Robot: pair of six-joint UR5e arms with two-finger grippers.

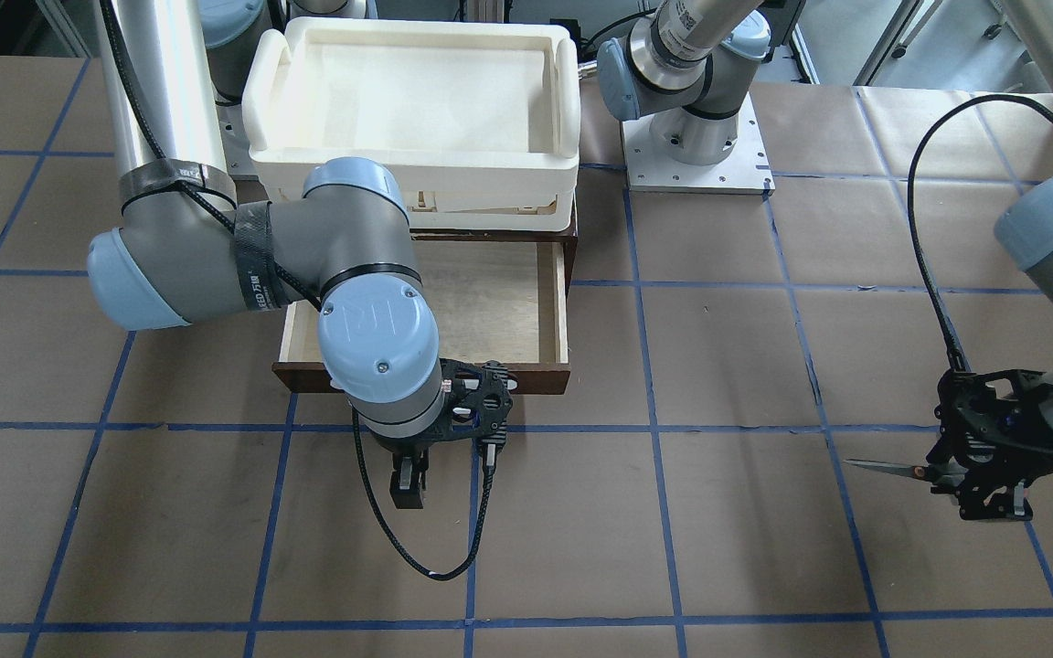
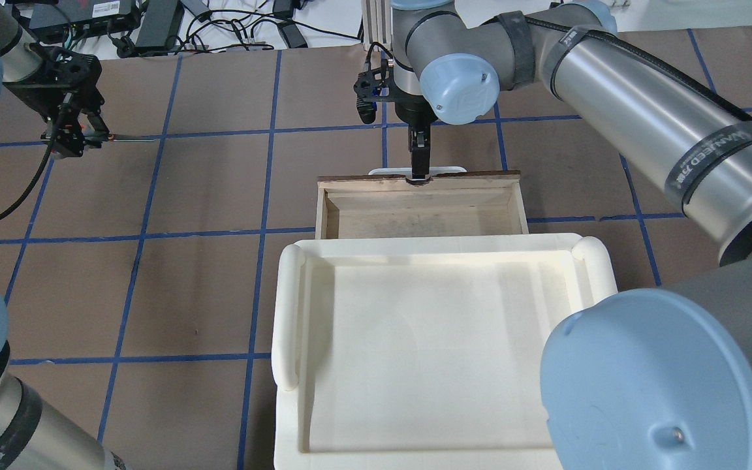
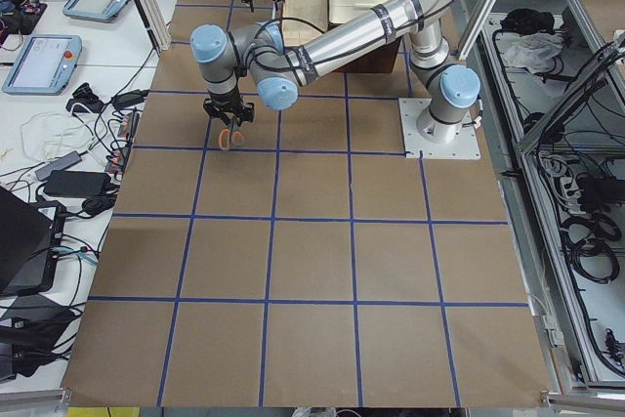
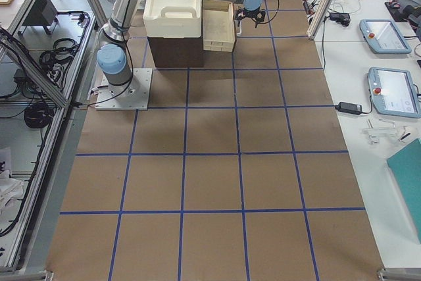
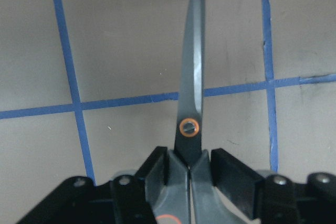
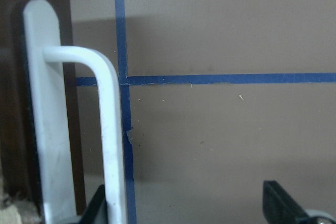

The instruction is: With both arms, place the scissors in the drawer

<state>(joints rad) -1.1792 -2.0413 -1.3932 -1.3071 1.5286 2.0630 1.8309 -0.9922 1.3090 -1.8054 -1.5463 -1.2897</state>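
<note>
My left gripper (image 2: 70, 136) is shut on the scissors (image 2: 129, 138) at the far left of the table, above the paper. It holds them by the handle end, with the dark blades (image 5: 191, 77) closed and pointing toward the drawer side. They also show in the front view (image 1: 883, 468). The dark brown drawer (image 2: 418, 219) is pulled open and its pale plywood interior (image 1: 499, 302) is empty. My right gripper (image 2: 419, 163) is open at the drawer's front. Its fingers (image 6: 281, 203) straddle the white bar handle (image 6: 111, 129), which lies against the left finger.
A cream-white plastic bin (image 2: 284, 307) sits on top of the cabinet behind the open drawer. The right arm's elbow (image 1: 344, 265) hangs over the drawer's left part in the front view. The table is brown paper with blue tape lines (image 1: 654, 429).
</note>
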